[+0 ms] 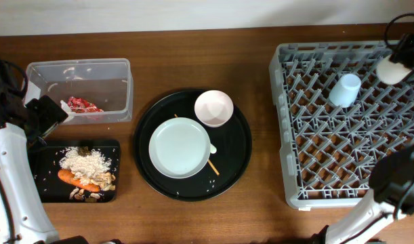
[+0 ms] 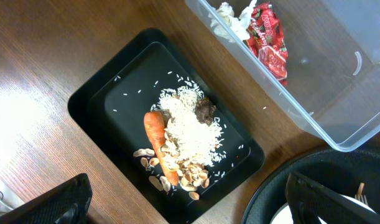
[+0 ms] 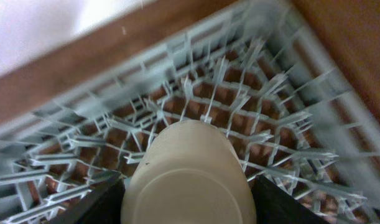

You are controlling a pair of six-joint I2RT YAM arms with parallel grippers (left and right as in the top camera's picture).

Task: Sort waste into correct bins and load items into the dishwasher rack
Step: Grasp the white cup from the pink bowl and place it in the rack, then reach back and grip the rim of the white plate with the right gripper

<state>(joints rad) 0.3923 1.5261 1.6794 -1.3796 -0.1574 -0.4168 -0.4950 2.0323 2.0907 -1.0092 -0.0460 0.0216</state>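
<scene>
My right gripper is shut on the small white cup and holds it above the far right part of the grey dishwasher rack. A light blue cup stands upside down in the rack. My left gripper is open and empty above the shallow black tray, which holds white rice, an orange carrot and brownish bits. The clear tub holds the red wrapper and crumpled white paper. The pale plate and cream-pink bowl sit on the round tray, with chopsticks sticking out from under the plate.
The large round black tray lies in the middle of the wooden table, with a few rice grains on it. A white piece, perhaps the fork, shows at the plate's right edge. The rack fills the right side.
</scene>
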